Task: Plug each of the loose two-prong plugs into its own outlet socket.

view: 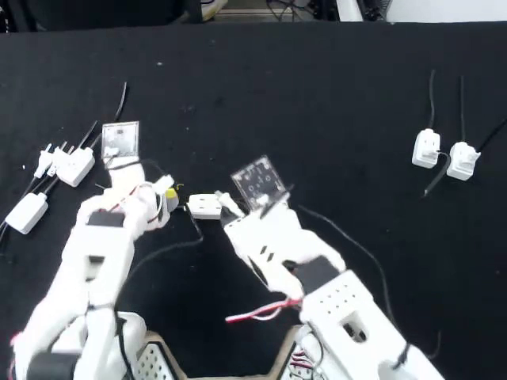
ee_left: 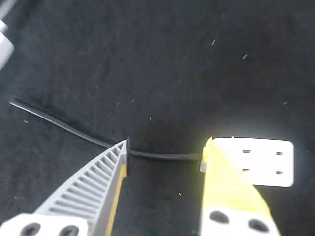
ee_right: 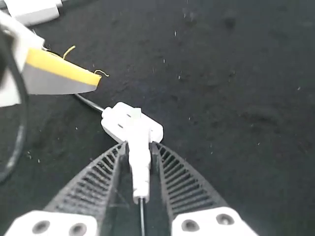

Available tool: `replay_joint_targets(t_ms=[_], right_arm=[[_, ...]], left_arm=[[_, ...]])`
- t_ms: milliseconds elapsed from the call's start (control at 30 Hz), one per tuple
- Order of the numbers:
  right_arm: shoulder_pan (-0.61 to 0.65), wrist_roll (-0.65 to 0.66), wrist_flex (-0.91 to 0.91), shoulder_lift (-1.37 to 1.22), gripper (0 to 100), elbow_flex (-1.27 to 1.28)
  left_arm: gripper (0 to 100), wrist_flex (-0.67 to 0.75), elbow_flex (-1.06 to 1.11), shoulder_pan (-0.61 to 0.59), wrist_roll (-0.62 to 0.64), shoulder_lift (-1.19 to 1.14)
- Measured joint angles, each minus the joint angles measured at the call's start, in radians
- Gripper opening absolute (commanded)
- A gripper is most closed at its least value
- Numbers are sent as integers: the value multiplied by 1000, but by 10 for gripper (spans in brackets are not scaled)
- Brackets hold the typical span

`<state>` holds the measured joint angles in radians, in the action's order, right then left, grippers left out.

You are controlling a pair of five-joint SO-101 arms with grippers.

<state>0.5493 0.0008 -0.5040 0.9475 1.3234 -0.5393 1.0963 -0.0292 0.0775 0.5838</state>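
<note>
Matt black cloth w/ lint. Smooth white plastic plug & socket, slight sheen. Ribbed dark plastic fingers, right gripper.

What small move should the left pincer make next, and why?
Probably shift the open left pincer onto the white rectangular outlet socket and close, to brace it: it straddles the thin black cable, while the right pincer, shut on the white two-prong plug, hovers above that socket.

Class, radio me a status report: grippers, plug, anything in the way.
Right gripper shut on plug, plug above outlet socket. Left gripper open astride the cable. Nothing blocking.
</note>
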Motion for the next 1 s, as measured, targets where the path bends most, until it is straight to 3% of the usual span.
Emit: replay_joint_targets(t_ms=[333,600,833,1000], right_arm=[[0,0,-35,-503,11,-265],[0,0,-204,-525,11,-345],[15,2,-206,-563,11,-347],[14,2,-206,-582,10,-361]], left_arm=[[242,-2,-218,0,0,-388],[242,-25,-232,0,0,-420],[242,-166,-258,0,-6,-420],[242,-269,-284,43,-94,-420]])
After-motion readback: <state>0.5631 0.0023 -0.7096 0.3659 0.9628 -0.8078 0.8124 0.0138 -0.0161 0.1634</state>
